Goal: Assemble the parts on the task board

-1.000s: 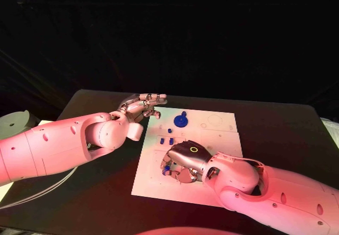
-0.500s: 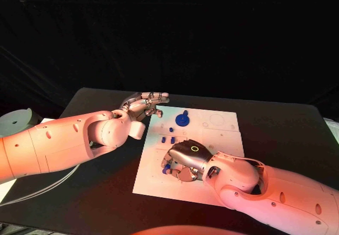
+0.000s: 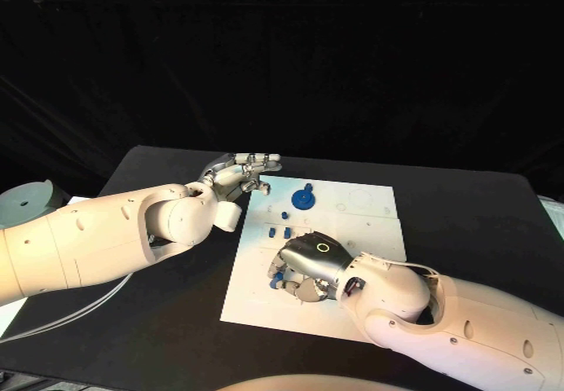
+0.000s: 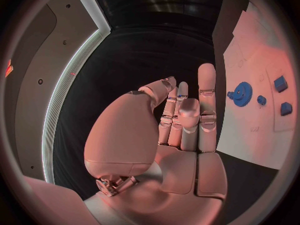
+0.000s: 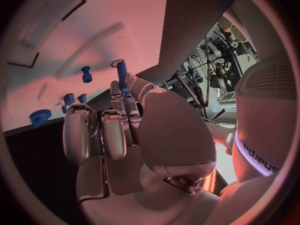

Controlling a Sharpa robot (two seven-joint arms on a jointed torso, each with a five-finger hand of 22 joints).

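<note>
The white task board (image 3: 353, 236) lies in the middle of the black table. A blue gear (image 3: 303, 199) stands near its far edge, with small blue blocks (image 3: 279, 233) a little nearer. My right hand (image 3: 309, 267) is over the board's near left part. In the right wrist view it pinches a blue peg (image 5: 122, 74) between thumb and finger, the peg's tip at a round hole in the board (image 5: 94, 25). A second blue peg (image 5: 86, 74) stands close by. My left hand (image 3: 241, 175) hovers at the board's far left corner, fingers together, with nothing between thumb and fingertips.
A grey round object (image 3: 24, 202) sits at the table's left edge, and a pale cable (image 3: 59, 322) runs below my left arm. Bare black table (image 3: 470, 220) lies to the right of the board. The left wrist view shows the gear (image 4: 240, 94) and blocks (image 4: 280, 83).
</note>
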